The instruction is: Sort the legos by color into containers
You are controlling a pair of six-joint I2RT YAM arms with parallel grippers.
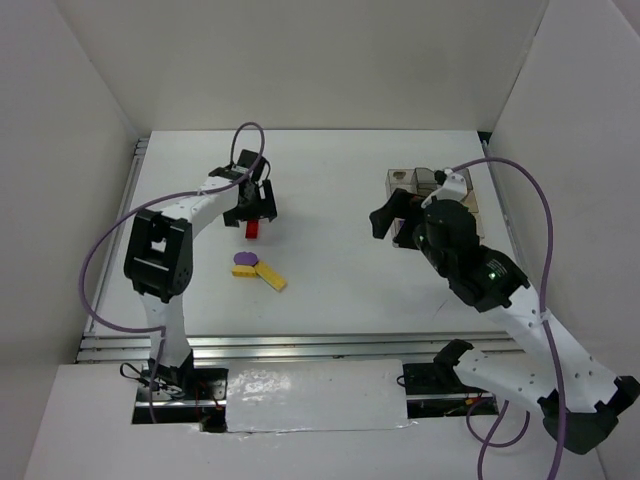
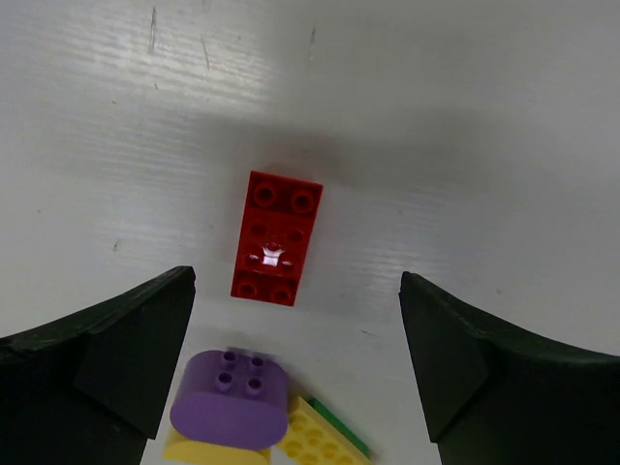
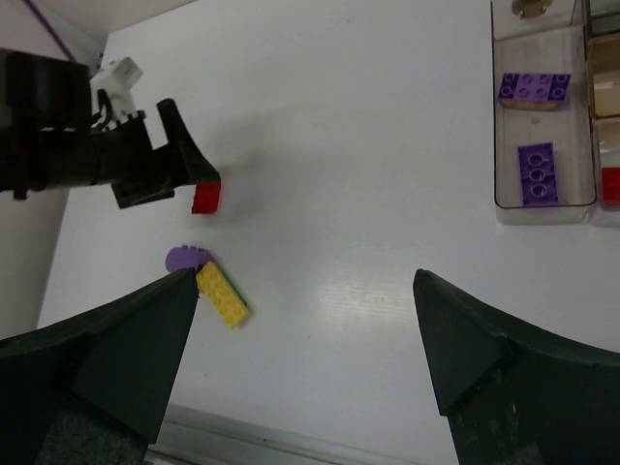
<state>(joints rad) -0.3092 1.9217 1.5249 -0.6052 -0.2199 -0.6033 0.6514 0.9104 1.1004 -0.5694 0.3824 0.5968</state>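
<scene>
Red brick (image 1: 252,229), top view: studded plastic rectangle on smooth white table (image 1: 340,290), just under left gripper (image 1: 253,210), well apart from table edges.
Left wrist view: jaws wide, straddling red brick, touching nothing; rounded purple brick (image 2: 231,392) against yellow brick (image 2: 315,441), near.
Right wrist view: right gripper (image 3: 305,276) wide, empty; clear tray (image 3: 542,131) holds two purple bricks (image 3: 534,88).

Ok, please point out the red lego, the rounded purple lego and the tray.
red lego (image 2: 276,237): left wrist view, top centre.
rounded purple lego (image 2: 237,381): left wrist view, studded top.
tray (image 3: 544,124): right wrist view, bare floor.
</scene>
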